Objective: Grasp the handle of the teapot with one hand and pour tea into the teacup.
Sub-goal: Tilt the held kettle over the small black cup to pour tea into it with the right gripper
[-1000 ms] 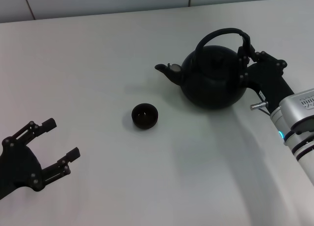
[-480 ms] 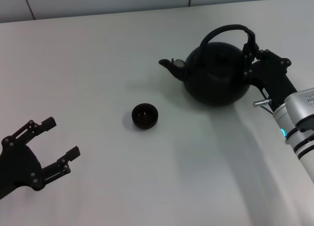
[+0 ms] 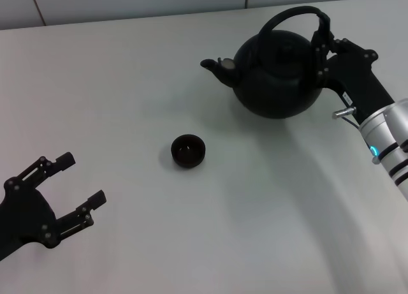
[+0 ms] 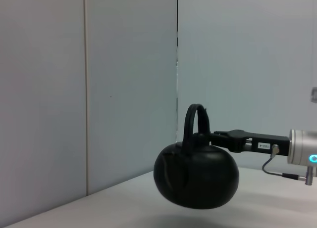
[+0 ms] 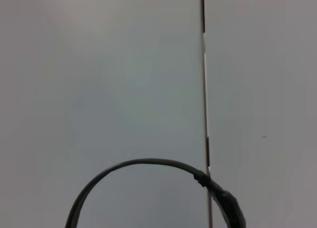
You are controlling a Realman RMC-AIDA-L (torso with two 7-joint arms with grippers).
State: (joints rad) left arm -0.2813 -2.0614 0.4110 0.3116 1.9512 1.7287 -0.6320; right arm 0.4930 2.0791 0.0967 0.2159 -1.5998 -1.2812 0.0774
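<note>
The matte-black teapot point(image 3: 277, 77) hangs above the white table at the far right, its short spout point(image 3: 213, 66) pointing left. My right gripper point(image 3: 320, 48) is shut on the right end of the thin arched handle point(image 3: 290, 13). In the left wrist view the teapot point(image 4: 196, 176) floats clear of the tabletop with its handle point(image 4: 190, 121) held by the right gripper point(image 4: 218, 137). The right wrist view shows only the handle's arc point(image 5: 143, 163). The tiny black teacup point(image 3: 188, 150) stands on the table, left of and nearer than the pot. My left gripper point(image 3: 81, 178) rests open at the near left.
The white table point(image 3: 127, 83) stretches bare between the cup and the left gripper. A pale tiled wall point(image 3: 127, 0) runs along the table's far edge. The right arm's silver wrist point(image 3: 389, 138) reaches in from the right edge.
The right gripper has raised the teapot, carrying it higher and slightly farther back; its shadow now lies apart below it. Cup and left gripper have not moved.
</note>
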